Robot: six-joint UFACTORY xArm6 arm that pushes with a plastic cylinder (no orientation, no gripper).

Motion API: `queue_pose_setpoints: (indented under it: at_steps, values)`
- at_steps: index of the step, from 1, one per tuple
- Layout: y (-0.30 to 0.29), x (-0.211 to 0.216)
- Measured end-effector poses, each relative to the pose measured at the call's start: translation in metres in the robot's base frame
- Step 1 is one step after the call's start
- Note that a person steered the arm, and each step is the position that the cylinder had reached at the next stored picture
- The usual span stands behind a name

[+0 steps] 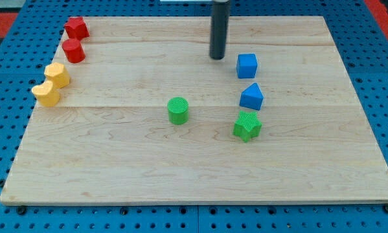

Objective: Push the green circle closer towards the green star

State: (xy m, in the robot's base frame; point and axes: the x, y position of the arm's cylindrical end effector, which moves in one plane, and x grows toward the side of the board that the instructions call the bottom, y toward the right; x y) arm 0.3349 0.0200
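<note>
The green circle (178, 110) sits near the middle of the wooden board. The green star (247, 125) lies to its right and slightly lower, about a hundred pixels away. My tip (217, 57) is at the end of the dark rod near the view's top centre. It is well above the green circle and up and to its right, touching no block. It stands just left of the blue cube (247, 65).
A blue triangular block (251, 96) sits just above the green star. A red star-like block (76, 28) and a red cylinder (73, 50) are at the top left, with two yellow blocks (56, 75) (46, 93) below them. The board's edge (194, 203) meets blue pegboard.
</note>
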Motion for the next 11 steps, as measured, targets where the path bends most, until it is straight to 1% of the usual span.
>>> queue_pose_setpoints:
  at_steps: [1,2,3,5,7,8,11]
  values:
    - [-0.055,0.038]
    - [-0.085,0.076]
    - [-0.045,0.120]
    - [-0.014,0.178]
    - [-0.046,0.207]
    - [-0.001,0.210]
    - [0.037,0.224]
